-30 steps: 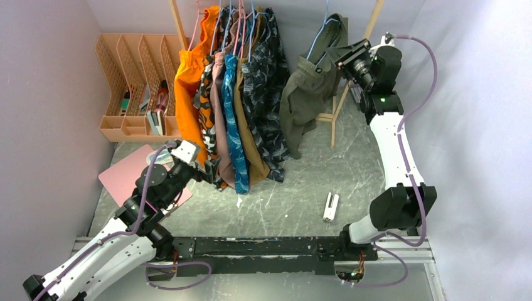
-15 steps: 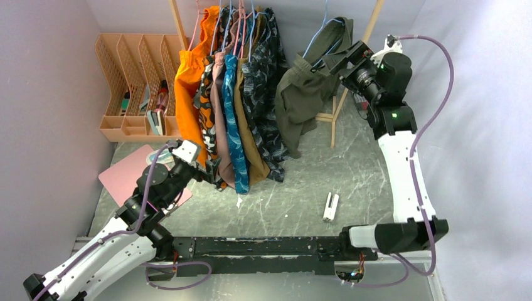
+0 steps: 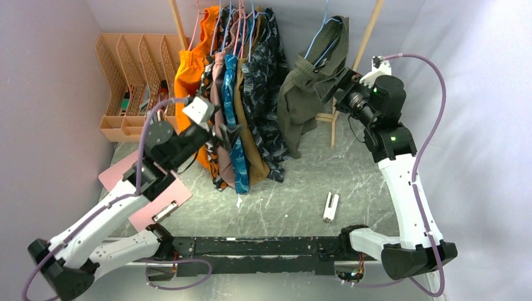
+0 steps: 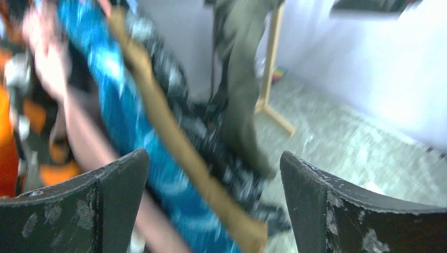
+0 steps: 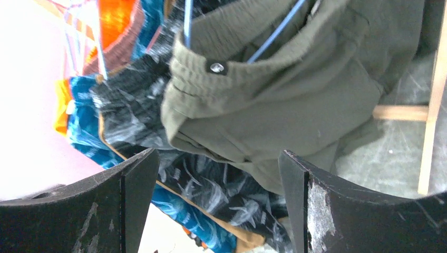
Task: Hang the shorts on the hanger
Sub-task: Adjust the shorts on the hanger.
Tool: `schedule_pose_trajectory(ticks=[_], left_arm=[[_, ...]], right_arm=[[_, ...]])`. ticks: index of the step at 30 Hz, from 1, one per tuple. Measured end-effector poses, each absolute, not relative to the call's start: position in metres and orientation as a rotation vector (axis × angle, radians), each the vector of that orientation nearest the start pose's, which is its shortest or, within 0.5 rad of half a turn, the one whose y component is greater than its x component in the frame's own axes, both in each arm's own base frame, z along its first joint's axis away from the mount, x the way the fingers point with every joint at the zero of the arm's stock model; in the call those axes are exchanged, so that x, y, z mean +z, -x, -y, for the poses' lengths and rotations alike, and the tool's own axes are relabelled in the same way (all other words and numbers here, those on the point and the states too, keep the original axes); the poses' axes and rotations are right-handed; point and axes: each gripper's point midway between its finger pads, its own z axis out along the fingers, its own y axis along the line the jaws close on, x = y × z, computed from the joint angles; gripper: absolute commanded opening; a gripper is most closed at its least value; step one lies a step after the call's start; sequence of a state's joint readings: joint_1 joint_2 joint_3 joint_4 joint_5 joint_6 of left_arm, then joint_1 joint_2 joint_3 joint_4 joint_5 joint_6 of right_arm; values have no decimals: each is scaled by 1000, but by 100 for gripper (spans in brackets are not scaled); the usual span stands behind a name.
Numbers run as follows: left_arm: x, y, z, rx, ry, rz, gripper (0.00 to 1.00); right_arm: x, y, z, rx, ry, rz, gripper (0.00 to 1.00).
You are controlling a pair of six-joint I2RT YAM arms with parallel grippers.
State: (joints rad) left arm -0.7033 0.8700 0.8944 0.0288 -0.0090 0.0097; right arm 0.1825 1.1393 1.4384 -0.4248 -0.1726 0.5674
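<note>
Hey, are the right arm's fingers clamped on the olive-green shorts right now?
No, the right wrist view shows the fingers spread wide, with the shorts hanging on the light-blue hanger beyond them.

Top external: fixed, high behind the arm bases, looking down over the grey marbled table (image 3: 301, 182) to its far edge. Left wrist: low, blurred, close on the row of hanging coloured garments (image 4: 116, 116). Right wrist: closer still, on the dark olive-green fabric shorts (image 5: 295, 100). All three catch those shorts.
</note>
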Motion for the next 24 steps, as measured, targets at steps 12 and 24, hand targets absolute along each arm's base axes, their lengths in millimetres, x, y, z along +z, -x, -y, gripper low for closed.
schedule_pose_trajectory(ticks=[12,24], left_arm=[[378,-310,342,-802,-645,-1413,98],[315,-348,397,-726,-575,-1557,89]], right_arm=[[405,-314,-101,612,-218,-1716,87],[383,-272,-78,565,-311,-1657,87]])
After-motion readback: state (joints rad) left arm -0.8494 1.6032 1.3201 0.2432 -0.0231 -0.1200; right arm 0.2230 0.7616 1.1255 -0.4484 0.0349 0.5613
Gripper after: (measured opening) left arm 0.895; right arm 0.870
